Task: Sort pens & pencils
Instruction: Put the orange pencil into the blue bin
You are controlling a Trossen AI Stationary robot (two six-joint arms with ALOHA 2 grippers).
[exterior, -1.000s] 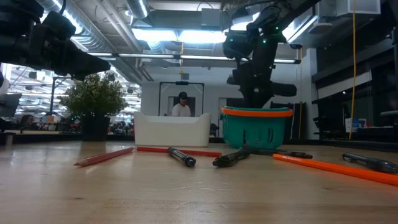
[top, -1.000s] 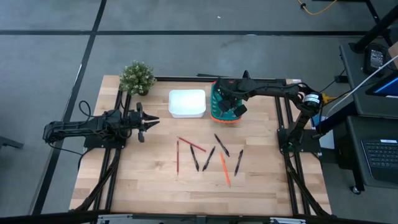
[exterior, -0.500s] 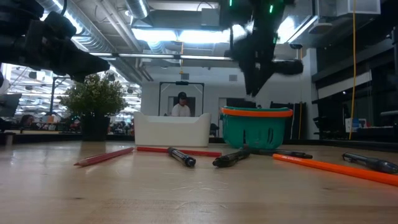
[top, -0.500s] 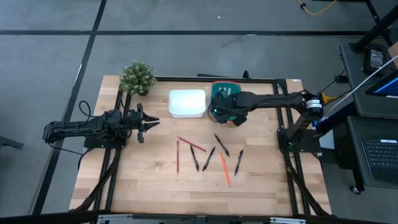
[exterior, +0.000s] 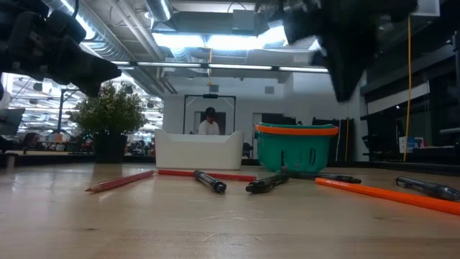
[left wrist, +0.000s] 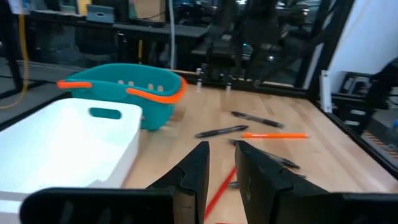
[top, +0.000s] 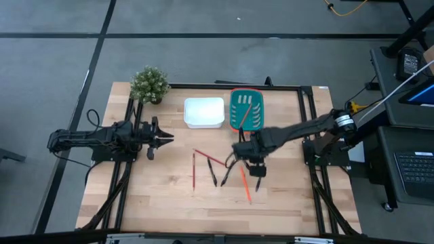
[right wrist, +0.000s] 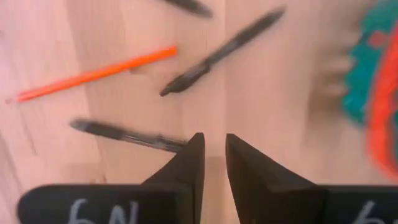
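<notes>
Several short black pens (top: 227,171) and red and orange pencils (top: 193,169) lie flat and scattered on the wooden table's middle. In the low view, a pen (exterior: 210,181) and an orange pencil (exterior: 381,193) show the same. One orange pencil (top: 243,115) lies inside the teal basket (top: 256,102). My right gripper (top: 247,156) hovers above the pens, pointing down, its fingers (right wrist: 189,162) narrowly apart and holding nothing. My left gripper (top: 168,137) waits over the table's left side, level, its fingers (left wrist: 198,171) slightly apart and holding nothing.
A white tray (top: 204,112) stands left of the teal basket at the far side. A small potted plant (top: 149,84) sits at the far left corner. Bare wood lies toward the near edge. A person (exterior: 209,121) shows far off in the room behind.
My right gripper has swung from above the teal basket toward the near edge and now hangs over the scattered pens. The basket is uncovered, and an orange pencil shows inside it. The pens and pencils on the table have kept their places.
</notes>
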